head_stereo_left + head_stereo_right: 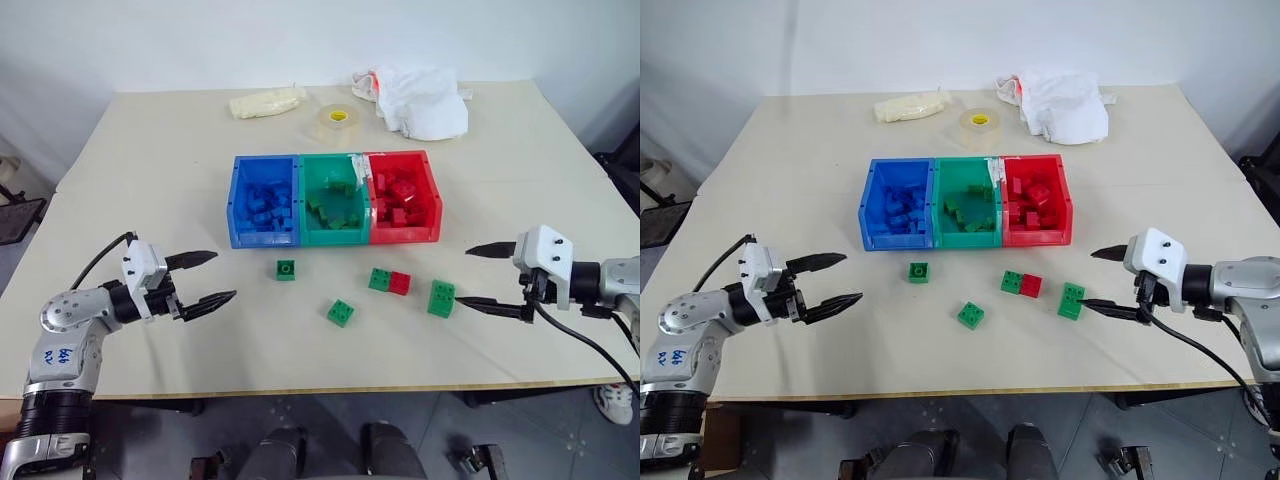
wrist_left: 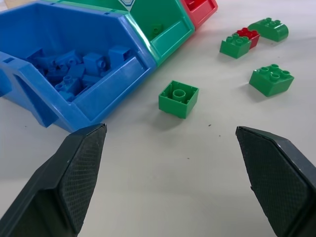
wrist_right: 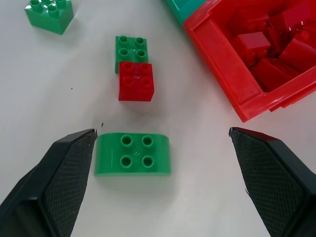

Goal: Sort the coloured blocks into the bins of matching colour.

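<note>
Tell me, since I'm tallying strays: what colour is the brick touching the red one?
Green, clearest in the right wrist view.

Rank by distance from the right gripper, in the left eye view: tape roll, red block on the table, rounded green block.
From the right gripper:
1. Rounded green block, just beside its lower jaw.
2. Red block, farther left, touching a green one.
3. Tape roll, beyond the bins.
</note>
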